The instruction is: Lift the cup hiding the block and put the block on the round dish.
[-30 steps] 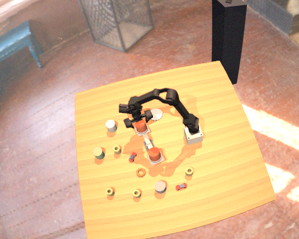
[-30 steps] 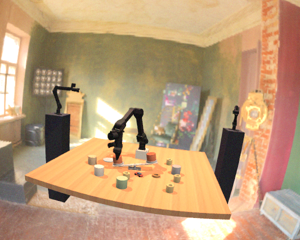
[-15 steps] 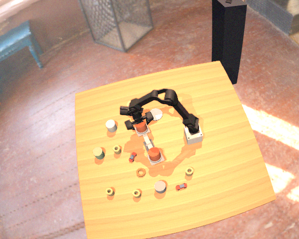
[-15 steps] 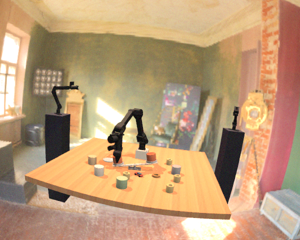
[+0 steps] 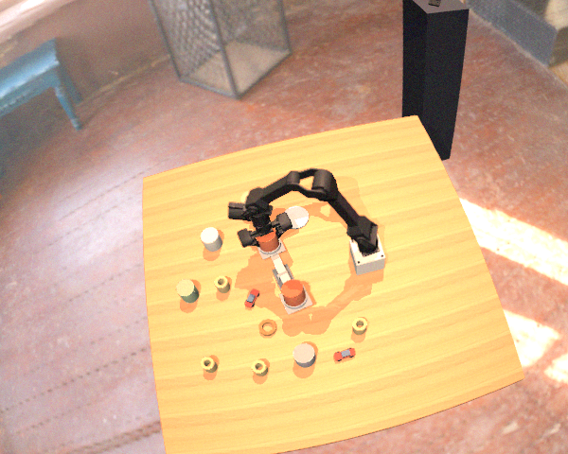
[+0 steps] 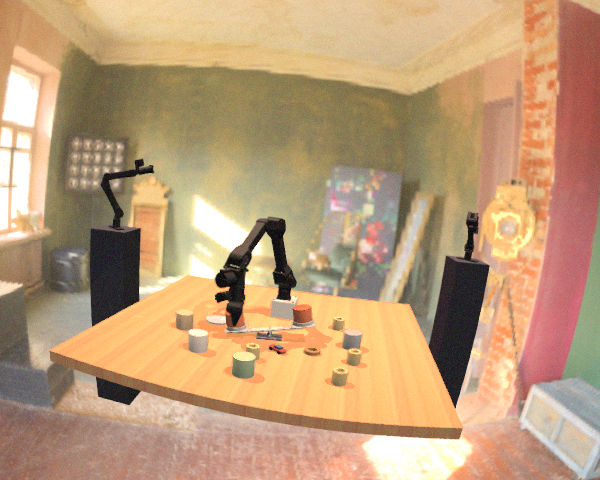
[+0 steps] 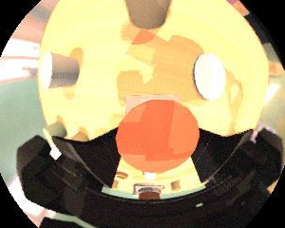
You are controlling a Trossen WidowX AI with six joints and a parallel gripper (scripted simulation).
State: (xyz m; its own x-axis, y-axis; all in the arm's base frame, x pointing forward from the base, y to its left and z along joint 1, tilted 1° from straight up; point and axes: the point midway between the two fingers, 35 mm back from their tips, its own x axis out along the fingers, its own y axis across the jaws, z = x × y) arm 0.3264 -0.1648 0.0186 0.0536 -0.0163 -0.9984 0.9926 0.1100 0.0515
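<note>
An orange cup (image 5: pixel 268 241) (image 6: pixel 242 321) (image 7: pixel 157 135) stands upside down on the end of the balance (image 5: pixel 279 266) (image 6: pixel 269 329) nearer the dish. My gripper (image 5: pixel 267 235) (image 6: pixel 234 321) (image 7: pixel 154 124) is low around it, a finger against each side, and looks shut on it. The cup rests on its end plate. The identical cup (image 5: pixel 292 291) (image 6: pixel 302 313) stands on the other end, untouched. The white round dish (image 5: pixel 301 217) (image 6: pixel 216 319) (image 7: pixel 210 76) lies close beside the gripped cup, with nothing on it. No block shows. I cannot tell which way the beam tilts.
A white cylinder (image 5: pixel 210 238) (image 6: pixel 198 341) (image 7: pixel 59 70) and a tan cylinder (image 6: pixel 184 319) (image 7: pixel 148 11) stand near the gripper. A green cylinder (image 5: pixel 187 290) (image 6: pixel 243 364), a grey cylinder (image 5: pixel 304 355) (image 6: pixel 352 339), two red toy cars (image 5: pixel 252 298) (image 5: pixel 345 355) and several small yellow rings stand farther off.
</note>
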